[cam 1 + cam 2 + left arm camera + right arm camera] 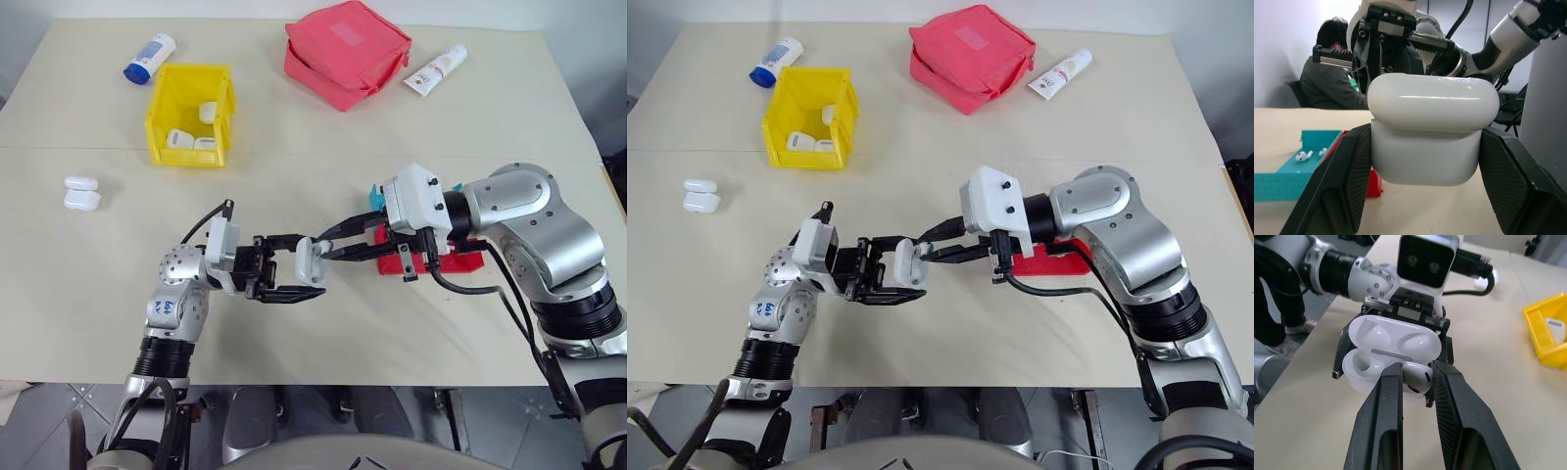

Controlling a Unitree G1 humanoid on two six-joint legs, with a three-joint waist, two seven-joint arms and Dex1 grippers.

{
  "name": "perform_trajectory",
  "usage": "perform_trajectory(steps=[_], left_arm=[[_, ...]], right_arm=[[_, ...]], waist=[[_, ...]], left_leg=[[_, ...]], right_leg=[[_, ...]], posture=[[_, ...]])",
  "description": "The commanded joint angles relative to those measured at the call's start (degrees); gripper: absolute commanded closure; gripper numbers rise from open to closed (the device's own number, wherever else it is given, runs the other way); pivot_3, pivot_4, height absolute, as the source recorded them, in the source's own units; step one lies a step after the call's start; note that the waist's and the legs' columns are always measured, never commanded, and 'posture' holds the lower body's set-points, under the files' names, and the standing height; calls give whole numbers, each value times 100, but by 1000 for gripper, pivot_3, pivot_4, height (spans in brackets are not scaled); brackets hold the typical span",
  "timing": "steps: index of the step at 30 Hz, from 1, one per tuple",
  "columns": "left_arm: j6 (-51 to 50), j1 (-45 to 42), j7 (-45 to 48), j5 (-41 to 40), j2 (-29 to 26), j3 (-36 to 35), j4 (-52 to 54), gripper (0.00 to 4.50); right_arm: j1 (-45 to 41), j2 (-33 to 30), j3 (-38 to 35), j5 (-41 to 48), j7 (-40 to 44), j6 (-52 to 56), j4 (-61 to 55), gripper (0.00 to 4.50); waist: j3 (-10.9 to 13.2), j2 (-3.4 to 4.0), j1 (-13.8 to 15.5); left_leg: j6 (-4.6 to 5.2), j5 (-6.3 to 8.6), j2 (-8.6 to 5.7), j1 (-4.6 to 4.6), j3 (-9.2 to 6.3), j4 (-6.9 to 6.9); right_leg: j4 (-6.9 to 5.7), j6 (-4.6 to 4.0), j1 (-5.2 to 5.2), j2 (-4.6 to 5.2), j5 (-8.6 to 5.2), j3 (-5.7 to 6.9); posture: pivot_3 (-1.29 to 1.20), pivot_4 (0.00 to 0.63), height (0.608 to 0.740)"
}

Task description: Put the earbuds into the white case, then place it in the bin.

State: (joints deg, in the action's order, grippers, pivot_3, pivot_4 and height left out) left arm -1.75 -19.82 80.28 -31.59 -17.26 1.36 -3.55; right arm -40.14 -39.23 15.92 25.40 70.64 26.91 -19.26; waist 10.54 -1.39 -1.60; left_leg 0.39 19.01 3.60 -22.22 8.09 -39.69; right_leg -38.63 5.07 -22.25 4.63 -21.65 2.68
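My left gripper is shut on the white case, holding it above the table's front middle. Its lid is flipped open in the right wrist view, showing the case with its two wells. My right gripper comes in from the right and is shut on one of the earbuds, which sits at the rim of the farther well. More earbuds lie in a teal tray. The yellow bin stands at the back left with several white cases inside.
A red tray lies under my right wrist, next to the teal one. One spare white case lies open at the left. A pink-red pouch, a white tube and a blue-white bottle line the far edge. A person sits beyond the table.
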Motion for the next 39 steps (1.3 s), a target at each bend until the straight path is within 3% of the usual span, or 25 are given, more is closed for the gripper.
perform_trajectory(steps=[1,9,17,23,34,39], left_arm=[[215,-140,81,-190,30,-31,259,1624],[239,-112,71,-166,47,-10,282,1624],[258,-73,-24,-187,88,-49,322,1624],[297,-22,-125,-153,79,-85,275,1624],[388,-4,-223,-104,90,-261,-56,1624],[430,35,-223,-76,42,-315,-198,1624]], right_arm=[[-14,-175,422,-325,84,325,-114,3979],[-229,-208,824,-646,-41,849,-139,3979],[-281,-109,782,-585,-142,1000,-181,3979],[-296,73,497,-363,-230,891,-218,2120],[-516,162,-19,-2,-352,1193,-182,2120],[-494,-182,-352,-11,-338,1259,-81,2120]], waist=[[0,0,-1],[0,0,-2],[0,0,-1],[0,0,-2],[0,0,-2],[0,0,4]], left_leg=[[0,0,0,0,0,0],[0,0,0,-2,0,0],[0,0,0,-4,-1,0],[0,0,0,-5,0,0],[0,0,0,-7,0,0],[0,0,0,-8,0,0]], right_leg=[[0,0,-1,0,0,0],[-1,0,-3,1,0,0],[-1,0,-4,3,0,1],[-1,0,-5,2,0,1],[-2,-1,-7,2,0,2],[-1,-1,-7,2,0,2]], posture=[[0,150,740],[0,150,740],[0,150,740],[0,150,740],[0,150,740],[0,150,740]])
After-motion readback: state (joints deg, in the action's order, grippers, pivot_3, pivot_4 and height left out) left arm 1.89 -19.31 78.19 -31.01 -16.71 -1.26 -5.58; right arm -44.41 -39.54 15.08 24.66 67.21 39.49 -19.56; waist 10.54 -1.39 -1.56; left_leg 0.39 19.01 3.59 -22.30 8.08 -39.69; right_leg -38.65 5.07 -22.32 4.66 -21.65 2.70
